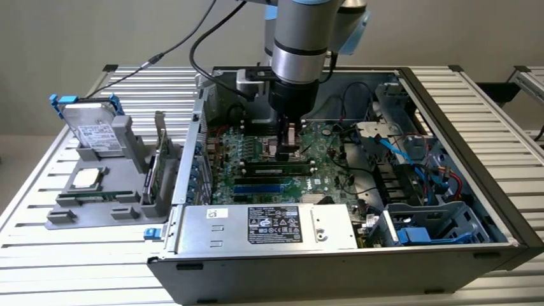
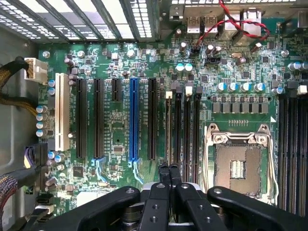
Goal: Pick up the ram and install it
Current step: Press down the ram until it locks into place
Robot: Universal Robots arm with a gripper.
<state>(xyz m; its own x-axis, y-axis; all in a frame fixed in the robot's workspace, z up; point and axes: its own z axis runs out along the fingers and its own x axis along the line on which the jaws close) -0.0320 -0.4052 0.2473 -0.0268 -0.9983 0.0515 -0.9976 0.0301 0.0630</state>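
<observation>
Exterior view: grey robot arm reaches down into the open grey metal computer case [image 1: 476, 210] lying on the slatted aluminium tabletop [image 1: 51, 255]; the black hand [image 1: 287, 152] sits low over the green motherboard [image 1: 255, 172], fingers drawn together, nothing seen between them; the ram, a long narrow green circuit-board stick with dark chips and a small white label [image 1: 274, 169], lies seated along a slot just in front of the hand, close below the fingertips; contact cannot be judged. Silver power supply box with a black label [image 1: 272, 226] along the case's near edge; at the exterior view's left, a grey plastic holder [image 1: 93, 191] carries a silver hard drive [image 1: 95, 134], a square silver processor chip [image 1: 86, 178] and an upright expansion card [image 1: 158, 162].

Wrist view: hand [image 2: 169, 169] closed, its two black fingertips [image 2: 164, 169] pressed side by side, over the black memory slots [image 2: 182, 130]; blue expansion slot [image 2: 134, 120] and white slot [image 2: 61, 111] lie beside them; empty silver processor socket [image 2: 238, 166] on the other side.
</observation>
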